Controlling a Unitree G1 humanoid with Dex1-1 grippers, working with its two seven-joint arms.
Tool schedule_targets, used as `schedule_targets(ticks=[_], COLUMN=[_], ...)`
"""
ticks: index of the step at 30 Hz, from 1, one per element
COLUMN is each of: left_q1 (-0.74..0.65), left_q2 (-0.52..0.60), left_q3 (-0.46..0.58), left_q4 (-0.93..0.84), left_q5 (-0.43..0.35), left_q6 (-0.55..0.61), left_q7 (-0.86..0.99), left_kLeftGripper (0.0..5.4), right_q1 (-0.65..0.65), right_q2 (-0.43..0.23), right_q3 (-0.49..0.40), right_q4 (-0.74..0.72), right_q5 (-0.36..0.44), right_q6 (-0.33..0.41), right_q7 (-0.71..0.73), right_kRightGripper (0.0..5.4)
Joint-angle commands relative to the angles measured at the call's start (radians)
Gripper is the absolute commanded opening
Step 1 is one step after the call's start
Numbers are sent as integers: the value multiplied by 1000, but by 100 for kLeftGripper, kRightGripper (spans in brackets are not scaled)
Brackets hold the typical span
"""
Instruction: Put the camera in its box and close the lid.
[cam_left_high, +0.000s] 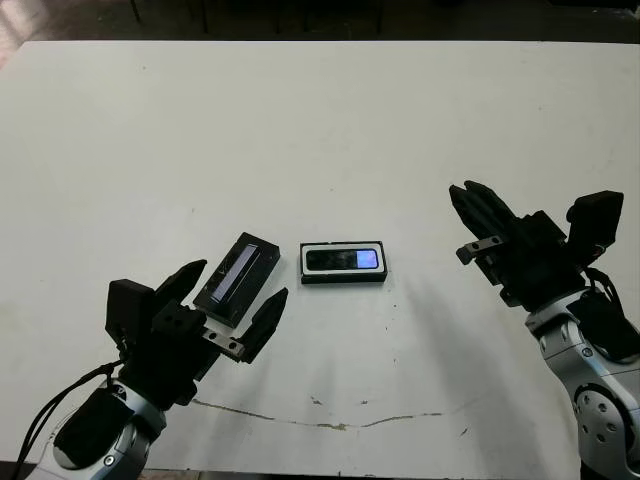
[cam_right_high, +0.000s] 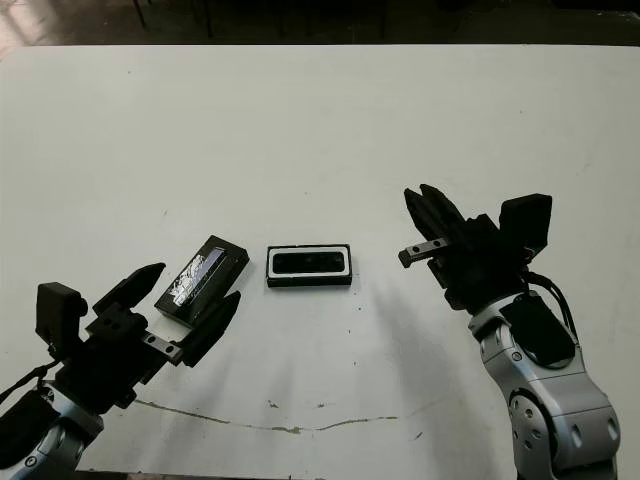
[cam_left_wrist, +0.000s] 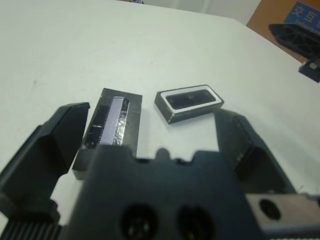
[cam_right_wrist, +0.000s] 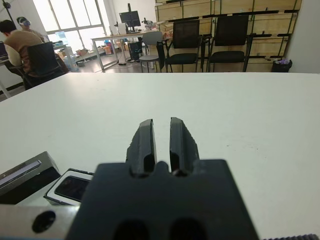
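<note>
Looking down from the head camera, I am seeing the camera (cam_left_high: 343, 260) already lying in the box (cam_left_high: 343, 276), its dark glossy face up and a bluish sheen showing at the end toward my right, framed by the tray's white lining. So I am judging the first half of the task done, and I am now working on the lid.

The lid (cam_left_high: 236, 278) is lying flat on the white table (cam_left_high: 320, 120), just beside the box on its left and angled away from it, not touching. It is a flat matte black rectangle with a pale silvery stripe running down its top face; the wrist view is showing the stripe as slightly crinkled, like foil.

My left gripper (cam_left_high: 235, 303) is hovering at the lid's near end with its two black fingers spread wide, one on each side of it, holding nothing. My right gripper (cam_left_high: 478, 213) is hanging well apart to the right of the box, its fingers pressed nearly together with only a thin slit between them, also empty.

For the next move, I am thinking the left fingers need to drop around the lid's long edges and pinch it. Then comes the lift, a turn to square it with the box, and setting it down evenly.
</note>
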Motion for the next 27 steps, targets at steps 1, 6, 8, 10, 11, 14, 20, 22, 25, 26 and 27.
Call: schedule_targets(ticks=[1, 6, 8, 10, 11, 14, 20, 22, 25, 26, 27], left_q1=[5, -4, -11, -19, -23, -33, -49, -55, -61, -62, -64], left_q2=[-3, -24, -28, -28, -27, -23, 3, 8, 15, 15, 14], left_q3=[6, -3, -9, -14, -17, -24, -60, -66, -72, -75, -78], left_q4=[13, 11, 16, 18, 20, 28, 50, 62, 77, 80, 84], left_q5=[-1, 22, 32, 36, 36, 33, 74, 80, 91, 99, 111], left_q6=[43, 50, 52, 62, 67, 83, 91, 91, 85, 83, 79], left_q7=[42, 113, 131, 143, 147, 149, 142, 132, 125, 127, 130], left_kLeftGripper=[539, 539, 539, 539, 539, 539, 539, 539, 539, 539, 539], right_q1=[16, 18, 18, 19, 20, 20, 23, 25, 27, 27, 27], right_q2=[-7, -5, -4, -6, -8, -8, -8, -8, -6, -6, -6], right_q3=[2, 4, 4, 6, 7, 7, 5, 7, 6, 6, 5], right_q4=[10, 7, 7, 8, 8, 5, 7, 7, 9, 9, 8], right_q5=[-2, -5, -3, -4, -5, -3, -4, -5, 0, 0, 1], right_q6=[-4, -3, -2, -5, -6, -1, -8, -12, -19, -20, -17], right_q7=[5, 1, 1, 4, 6, 4, 8, 8, 12, 12, 10], right_kRightGripper=[0, 0, 0, 0, 0, 0, 0, 0, 0, 0, 0])
